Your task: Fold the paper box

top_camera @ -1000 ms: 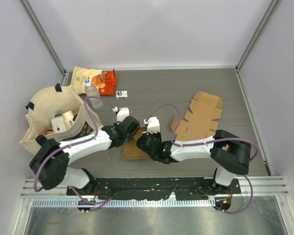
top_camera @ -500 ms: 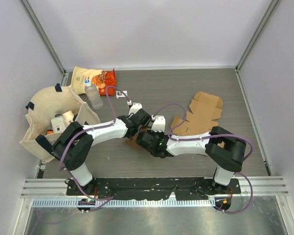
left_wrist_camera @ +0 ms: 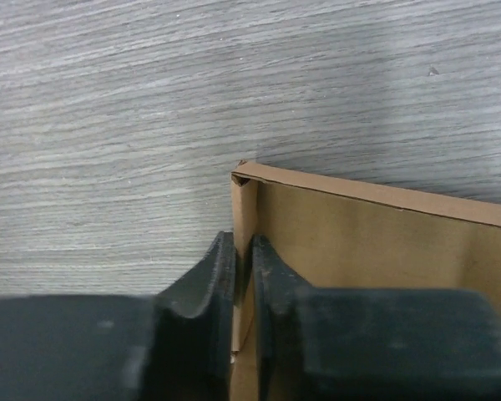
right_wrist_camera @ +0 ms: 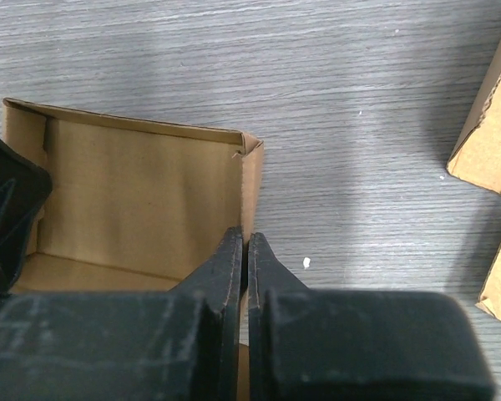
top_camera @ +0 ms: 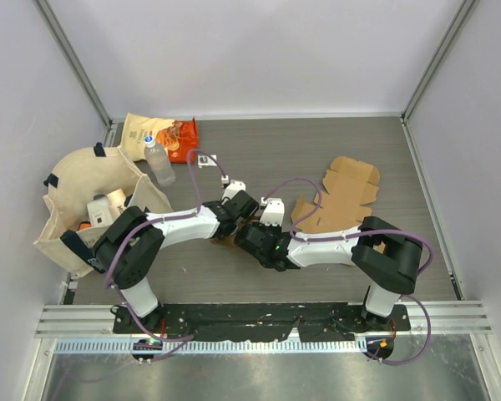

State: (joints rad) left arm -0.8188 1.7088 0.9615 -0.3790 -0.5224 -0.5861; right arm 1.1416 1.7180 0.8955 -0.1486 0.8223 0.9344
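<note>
The half-formed brown cardboard box stands mid-way across the grey wooden table, walls up, so the sides seem formed. The right gripper clenches one wall. The left gripper, now slightly open, straddles the opposite wall; pinching or loosening, I cannot tell.

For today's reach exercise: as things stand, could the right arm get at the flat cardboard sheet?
Probably, though not at once. The right gripper is shut on the wall of the box, so it must let go first. The flat cardboard sheet lies close to that arm, with bare table between.
</note>
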